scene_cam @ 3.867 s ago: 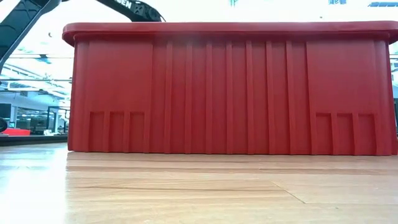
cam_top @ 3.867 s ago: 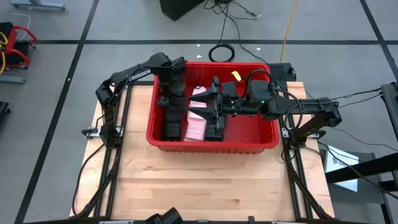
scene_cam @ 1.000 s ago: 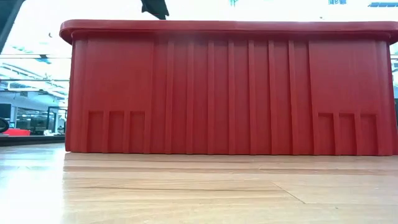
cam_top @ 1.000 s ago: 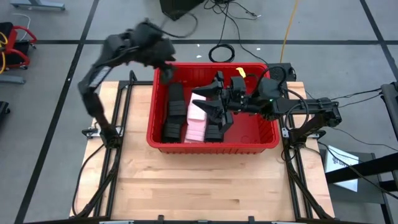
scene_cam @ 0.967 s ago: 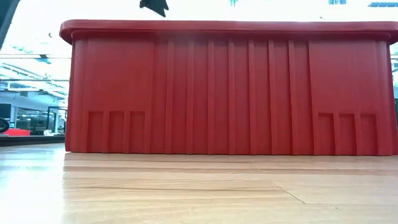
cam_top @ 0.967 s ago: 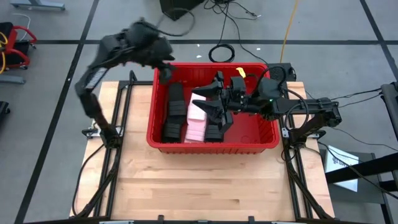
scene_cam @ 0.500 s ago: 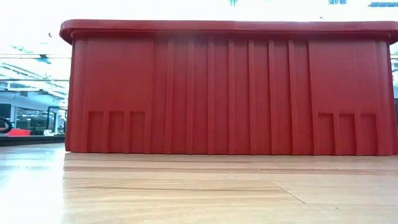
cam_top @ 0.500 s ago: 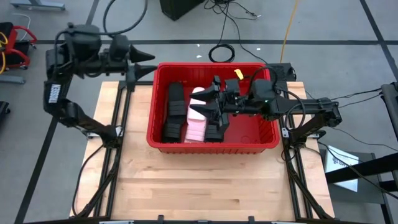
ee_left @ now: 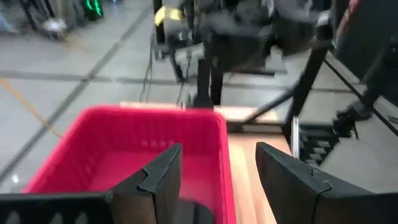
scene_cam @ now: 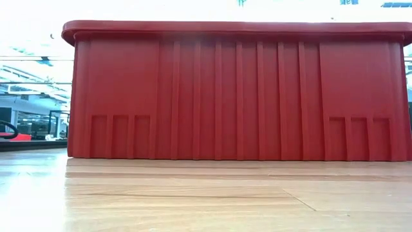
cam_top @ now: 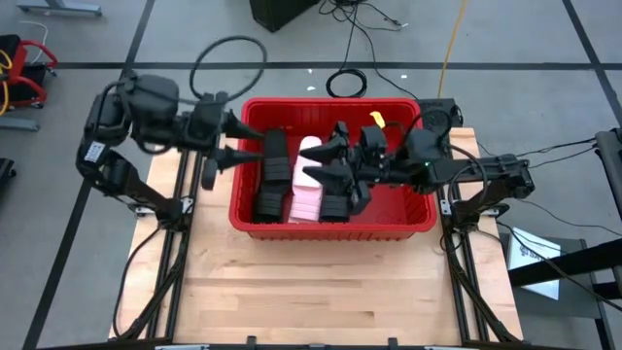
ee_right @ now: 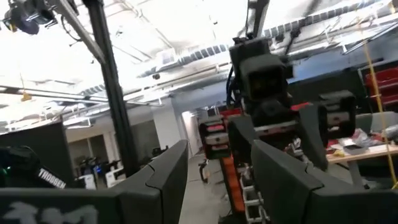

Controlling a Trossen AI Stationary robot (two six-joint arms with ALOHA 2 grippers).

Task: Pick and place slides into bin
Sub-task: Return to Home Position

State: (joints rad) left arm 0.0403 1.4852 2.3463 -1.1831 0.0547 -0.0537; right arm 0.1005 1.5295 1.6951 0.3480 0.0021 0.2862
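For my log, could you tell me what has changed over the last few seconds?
The left gripper, open, lifted out of the bin and swung back to the rim on its own side. The right gripper stayed open above the slides; bin and slides kept their places.

A grey floor (cam_top: 78, 282) crossed by dark tape lines (cam_top: 544, 67) lay around the pale wooden tabletop (cam_top: 321, 292). Black cables (cam_top: 330, 84) and a yellow cord (cam_top: 452, 39) trailed across it. Overhead, an open ceiling (ee_right: 186, 31) carried ducts and bright lights.

Matte black arms, both: left arm (cam_top: 126, 105) sports a white marking and a looping cable (cam_top: 233, 40); left gripper (cam_top: 260, 143) has wedge-shaped black fingers.
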